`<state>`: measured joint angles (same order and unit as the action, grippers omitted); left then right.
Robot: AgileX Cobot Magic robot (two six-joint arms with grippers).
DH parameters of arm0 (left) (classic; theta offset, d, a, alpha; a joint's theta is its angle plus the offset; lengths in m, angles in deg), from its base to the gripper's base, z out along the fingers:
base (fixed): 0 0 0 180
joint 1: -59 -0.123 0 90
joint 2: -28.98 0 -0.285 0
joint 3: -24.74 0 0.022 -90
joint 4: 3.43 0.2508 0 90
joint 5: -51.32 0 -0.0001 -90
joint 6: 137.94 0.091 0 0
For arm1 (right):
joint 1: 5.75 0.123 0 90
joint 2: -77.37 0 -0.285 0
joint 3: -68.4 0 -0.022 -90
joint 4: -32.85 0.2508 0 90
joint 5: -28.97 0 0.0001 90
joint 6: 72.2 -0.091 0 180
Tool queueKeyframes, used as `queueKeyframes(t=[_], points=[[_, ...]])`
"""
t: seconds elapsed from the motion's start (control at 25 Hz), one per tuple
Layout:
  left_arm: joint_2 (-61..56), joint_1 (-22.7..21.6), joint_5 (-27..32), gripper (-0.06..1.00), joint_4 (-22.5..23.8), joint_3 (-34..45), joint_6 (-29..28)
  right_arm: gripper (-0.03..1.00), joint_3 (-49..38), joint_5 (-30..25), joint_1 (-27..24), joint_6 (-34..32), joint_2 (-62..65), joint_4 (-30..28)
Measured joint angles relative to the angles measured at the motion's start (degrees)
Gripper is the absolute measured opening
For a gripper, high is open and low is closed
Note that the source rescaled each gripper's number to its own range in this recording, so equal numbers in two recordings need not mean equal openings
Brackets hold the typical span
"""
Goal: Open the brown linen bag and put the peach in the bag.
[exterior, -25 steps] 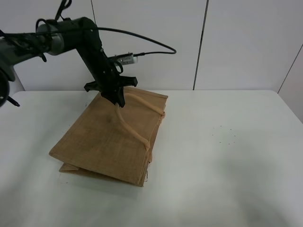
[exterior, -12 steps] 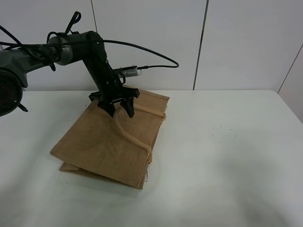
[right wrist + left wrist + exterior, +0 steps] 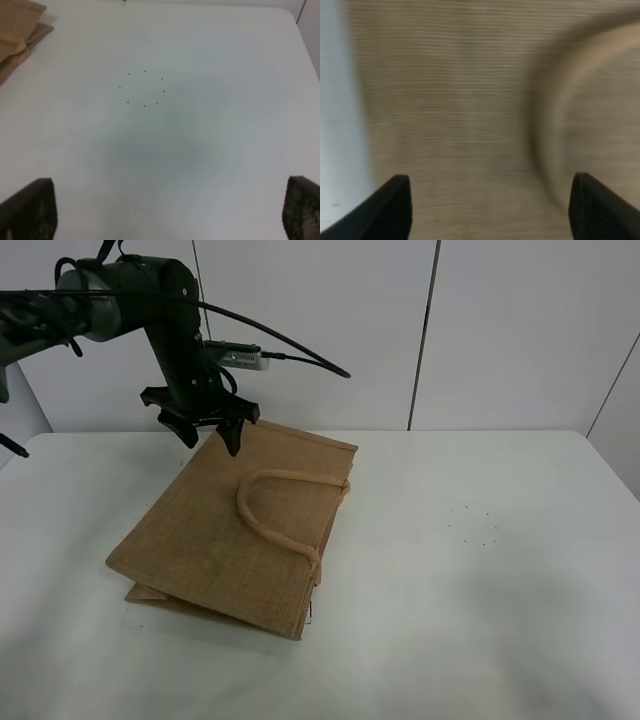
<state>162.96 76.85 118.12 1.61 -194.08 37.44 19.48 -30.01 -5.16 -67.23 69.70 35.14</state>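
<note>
Left wrist view blurred; brown linen bag (image 3: 17, 27) cropped.

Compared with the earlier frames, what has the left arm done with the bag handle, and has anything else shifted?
The left gripper has let go of the beige handle it was lifting and has risen back toward the bag's far edge, jaws open. The handle has dropped flat onto the brown linen bag. The bag lies folded in the same place on the table. No peach is in view.

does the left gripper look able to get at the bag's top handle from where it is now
Probably yes. The left gripper hangs open just above the far edge of the brown linen bag, and the top handle lies exposed on the flat bag with nothing covering it or between them.
</note>
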Motion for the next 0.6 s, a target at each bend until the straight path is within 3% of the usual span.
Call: queueKeyframes(t=[0.44, 0.6], points=[[0.0, -13.27, 0.02, 0.92, -1.59, 0.0, -0.31, 1.0, 0.0, 0.0, 0.0, 0.0, 0.0, 0.0], [-0.44, -15.33, 0.07, 0.91, -1.59, 0.0, -0.31, 1.0, 0.0, 0.0, 0.0, 0.0, 0.0, 0.0]])
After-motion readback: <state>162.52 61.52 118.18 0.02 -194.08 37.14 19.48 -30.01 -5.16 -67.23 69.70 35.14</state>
